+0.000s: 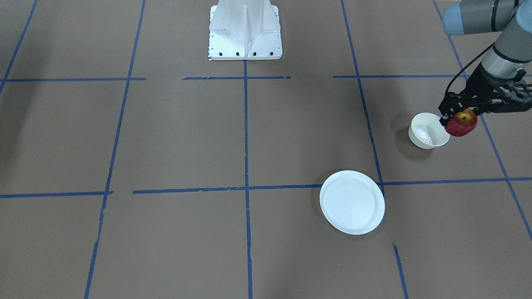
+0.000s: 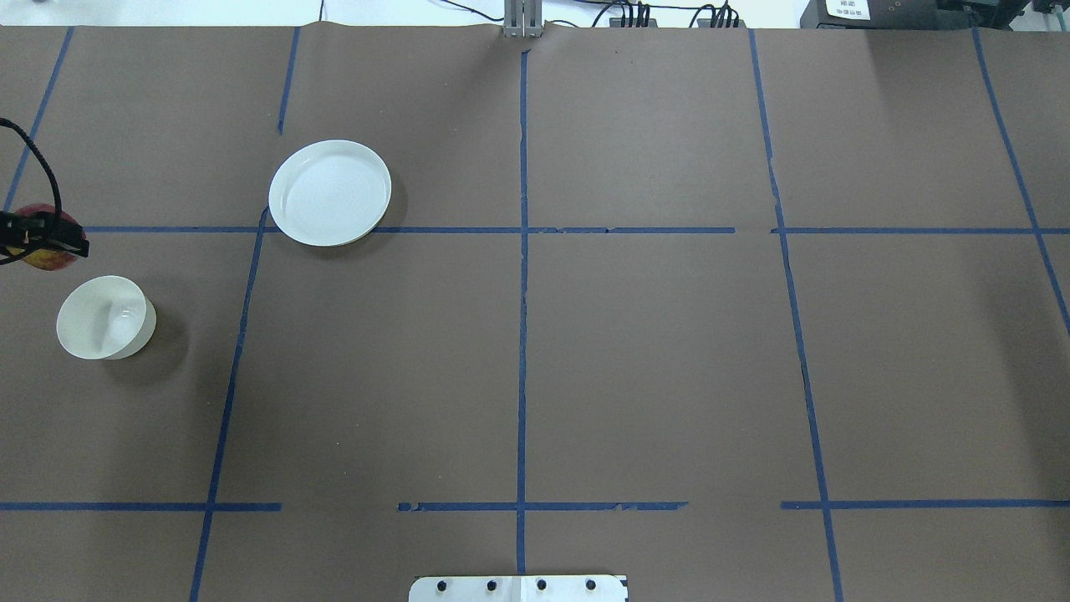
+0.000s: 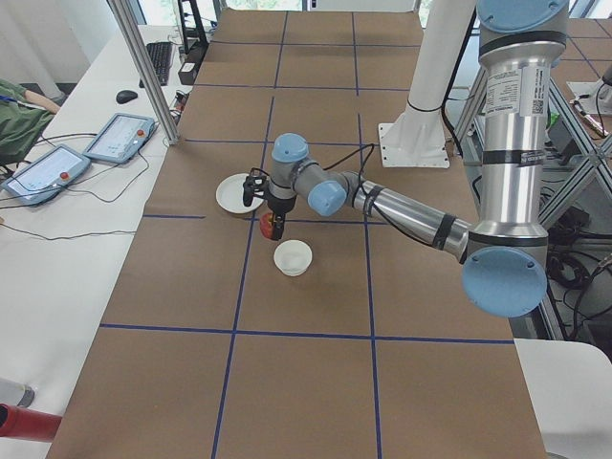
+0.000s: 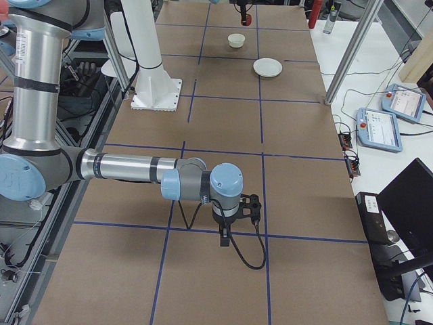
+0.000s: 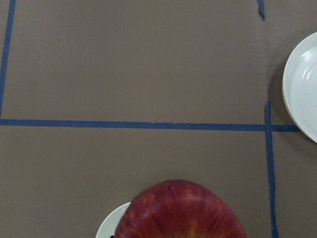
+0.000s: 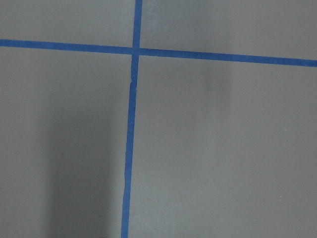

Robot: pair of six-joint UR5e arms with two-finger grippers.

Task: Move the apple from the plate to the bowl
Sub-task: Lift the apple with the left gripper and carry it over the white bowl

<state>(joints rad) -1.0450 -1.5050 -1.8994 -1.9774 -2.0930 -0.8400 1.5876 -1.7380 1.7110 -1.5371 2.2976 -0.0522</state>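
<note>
My left gripper [image 1: 460, 117] is shut on the small red apple [image 1: 462, 124] and holds it in the air just beside the cream bowl [image 1: 420, 141], over its rim on the side away from the robot. The overhead view shows the apple [image 2: 43, 251] at the left edge, just beyond the empty bowl [image 2: 84, 330]. The left wrist view shows the apple [image 5: 181, 210] close up with a bit of the bowl's rim [image 5: 110, 226] under it. The white plate [image 1: 352, 202] lies empty. My right gripper [image 4: 229, 233] hangs over the table far away; I cannot tell its state.
The table is brown paper with a grid of blue tape lines [image 2: 522, 293]. The robot's white base [image 1: 245, 31] stands at the table's robot side. The plate [image 2: 330, 192] lies about a plate's width from the bowl. Tablets and cables lie on the side desk [image 3: 57, 163].
</note>
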